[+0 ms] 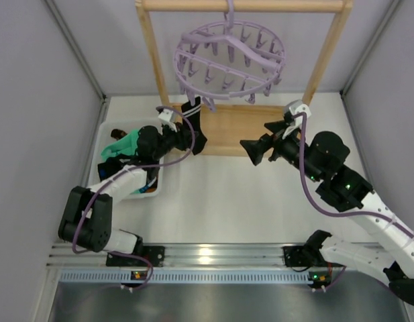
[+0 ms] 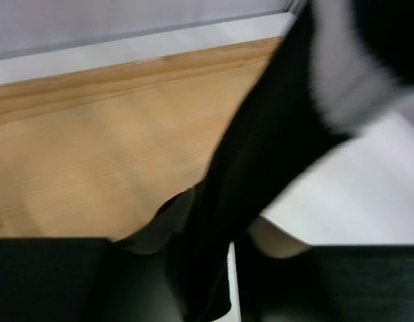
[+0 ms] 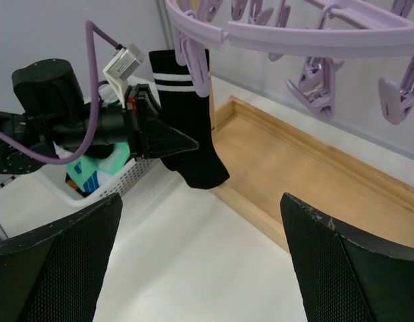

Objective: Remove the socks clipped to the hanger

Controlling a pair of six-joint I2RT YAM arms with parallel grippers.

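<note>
Black sock (image 3: 183, 107) clipped at the hanger's (image 3: 294, 37) near-left rim, dangling over the wooden base (image 1: 227, 127). Left gripper (image 3: 190, 143) astride its middle; pinched or not, cannot tell. Right gripper (image 3: 200, 268) wide, empty, to the right. Basket (image 3: 126, 182) holding mint sock (image 1: 129, 141), far left.

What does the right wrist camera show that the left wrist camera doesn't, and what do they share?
Only the right wrist view: the lilac hanger with its clip pegs, the black sock pinned by its white-striped cuff, the left gripper at that sock, and the white basket holding a mint-green sock. Only the left wrist view: a blurred close-up of the sock hanging between its own nearly closed fingers. Both: the black sock and the wooden base.
</note>
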